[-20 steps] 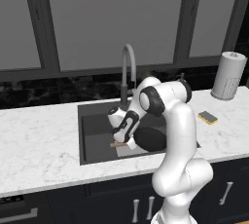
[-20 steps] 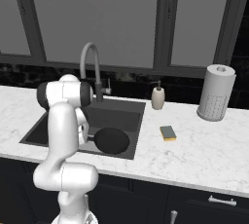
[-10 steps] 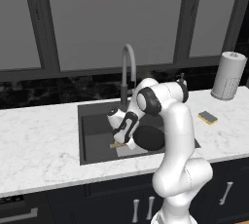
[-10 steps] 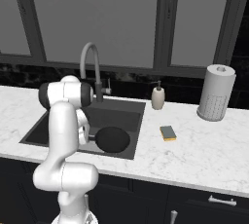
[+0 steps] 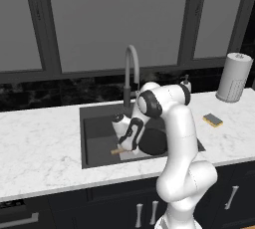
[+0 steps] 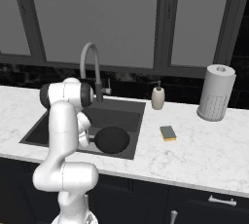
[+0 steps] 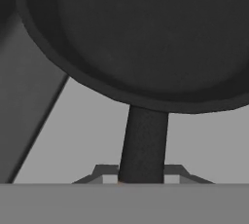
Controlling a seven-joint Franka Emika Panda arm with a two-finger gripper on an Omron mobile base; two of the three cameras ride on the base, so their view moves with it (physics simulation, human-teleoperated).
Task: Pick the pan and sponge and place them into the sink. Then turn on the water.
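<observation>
- I see the frying pan (image 6: pixel 113 139) resting in the sink (image 5: pixel 94 118), tool (image 5: pixel 127 143) at its handle; grip state undeterminable.
- Sponge (image 6: pixel 168 132) on counter (image 6: pixel 194 155): light, soft; I would pinch its long sides.

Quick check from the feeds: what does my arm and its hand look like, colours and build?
The arm is glossy white with rounded, tubular links and dark grey to black bands at the joints, rising from a bulbous white base. The hand is white with black trim and dark fingers. No cables or markings can be made out.
</observation>
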